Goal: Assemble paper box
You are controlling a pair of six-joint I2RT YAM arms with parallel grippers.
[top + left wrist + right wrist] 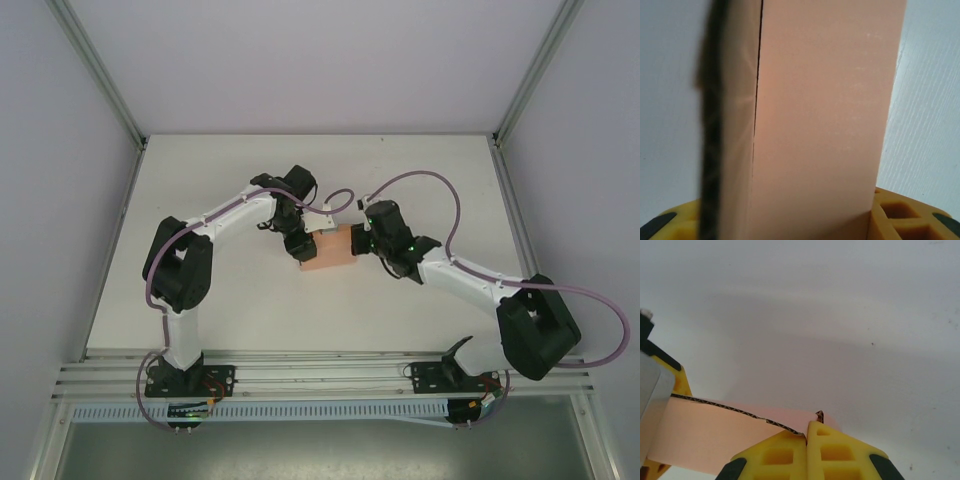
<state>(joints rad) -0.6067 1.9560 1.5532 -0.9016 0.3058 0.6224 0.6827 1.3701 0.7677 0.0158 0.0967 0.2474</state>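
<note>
Two grippers meet at the paper box [328, 250], near the middle of the white table [200, 200]. We see the left gripper [300, 246] at the box's 9 o'clock side. Its jaws are partway apart, and the pink box stands between them but they have not closed on it yet. From the left wrist, one yellow finger [900, 217] touches the box down at 5 o'clock. The other finger is partly hidden behind a flap [735, 150] with a dark cut edge.

The right gripper [358, 240] is at the box's 3 o'clock side. Its jaws are pressed tight together. From the right wrist, we see them pinch the thin edge of a pink flap.

The left arm [180, 270] goes up from its base at 7 o'clock, bends at the elbow and reaches toward 3 o'clock. The right arm [470, 285] goes up from its base at 5 o'clock, bends and reaches toward 10 o'clock.

We cannot tell if the box rests on the table or hangs a little above it.
</note>
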